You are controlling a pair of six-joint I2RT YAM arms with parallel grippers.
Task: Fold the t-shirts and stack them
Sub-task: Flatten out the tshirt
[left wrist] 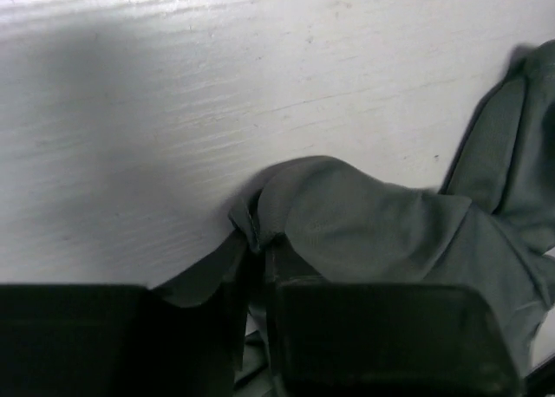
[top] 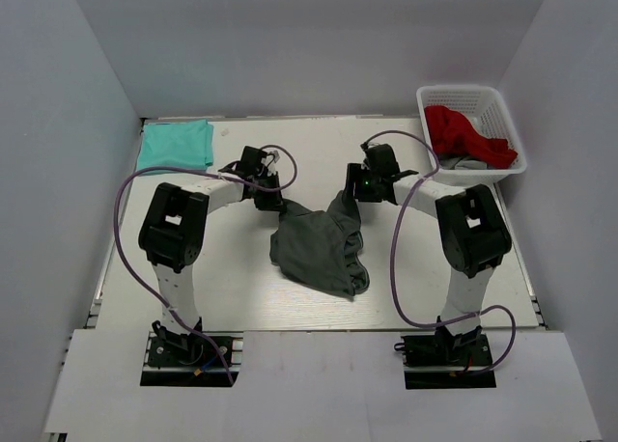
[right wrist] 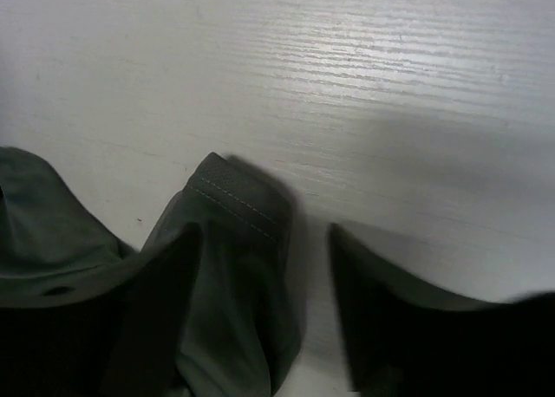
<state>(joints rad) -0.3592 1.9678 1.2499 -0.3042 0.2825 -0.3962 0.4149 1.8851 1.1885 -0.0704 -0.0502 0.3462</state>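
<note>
The dark charcoal-grey t-shirt lies crumpled in the middle of the table. My left gripper is at its upper left corner; in the left wrist view the gripper is shut on a fold of the grey cloth. My right gripper is at the shirt's upper right part; in the right wrist view it is open, with a stitched hem of the shirt lying between the fingers, against the left one. The teal t-shirt lies folded to a rectangle at the far left.
A white lattice basket stands at the far right with a red garment and some grey cloth in it. Purple cables loop beside both arms. White walls close in the table on three sides.
</note>
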